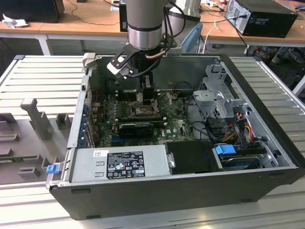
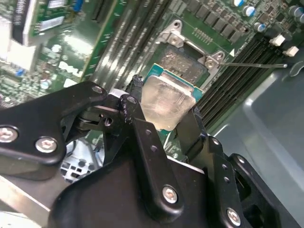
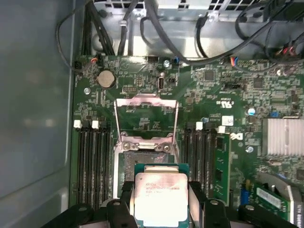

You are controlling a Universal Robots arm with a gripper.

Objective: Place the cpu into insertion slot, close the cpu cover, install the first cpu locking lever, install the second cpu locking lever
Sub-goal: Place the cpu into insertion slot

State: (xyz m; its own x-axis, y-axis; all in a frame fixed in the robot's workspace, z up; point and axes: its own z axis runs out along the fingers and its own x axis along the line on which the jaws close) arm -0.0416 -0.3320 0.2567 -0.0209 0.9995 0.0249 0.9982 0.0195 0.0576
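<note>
Gripper (image 2: 165, 97), jaws clamped on the cpu (image 3: 160, 195), held just over the insertion slot (image 3: 125, 167); the cpu cover (image 3: 146, 100) stands raised beyond the slot. Placement step; seating likely demands square alignment, gentle descent.

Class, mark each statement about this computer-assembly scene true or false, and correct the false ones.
1. The gripper grips the cpu between its fingers. True.
2. The cpu is seated in the insertion slot. False: it is held over the slot, not yet seated.
3. The cpu cover is shut. False: it is swung open, away from the slot.
4. Long black memory slots flank the insertion slot on both sides. True.
</note>
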